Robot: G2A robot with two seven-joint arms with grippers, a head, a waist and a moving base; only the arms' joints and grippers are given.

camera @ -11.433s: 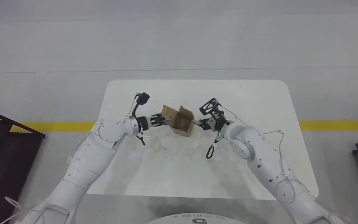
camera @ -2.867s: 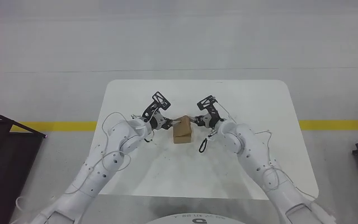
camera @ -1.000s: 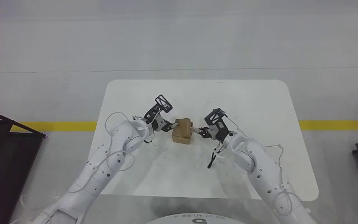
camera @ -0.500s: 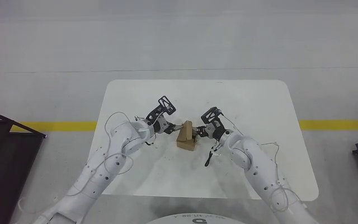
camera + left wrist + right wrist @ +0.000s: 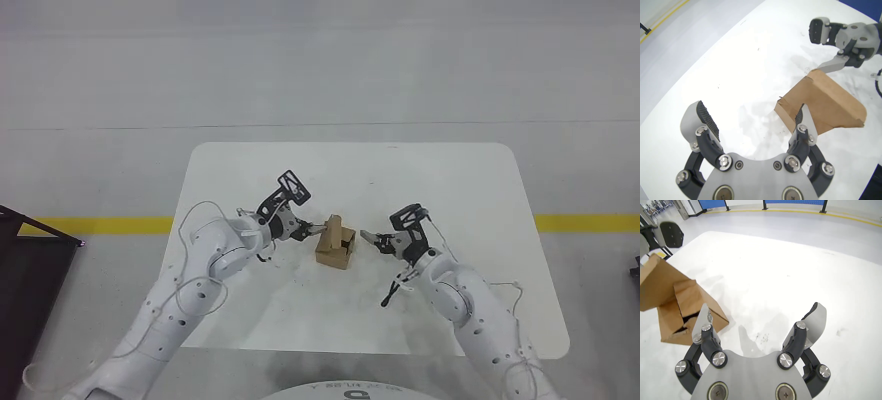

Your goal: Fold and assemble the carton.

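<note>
Near the middle of the table (image 5: pixel 460 190) sits the carton (image 5: pixel 337 250), part-formed, with one flap (image 5: pixel 333 226) standing up over its open top and a dark gap showing inside. It lies between the two grippers. The left gripper (image 5: pixel 303 228) has its jaws spread wide and holds nothing; one fingertip is at the carton's near wall, though I cannot tell whether it touches. The right gripper (image 5: pixel 376 240), likewise spread wide and empty, is just beside the opposite wall. The raised flap stands on the left gripper's side, so that arm looks the nearer one to press it down, while the right could brace the body.
</note>
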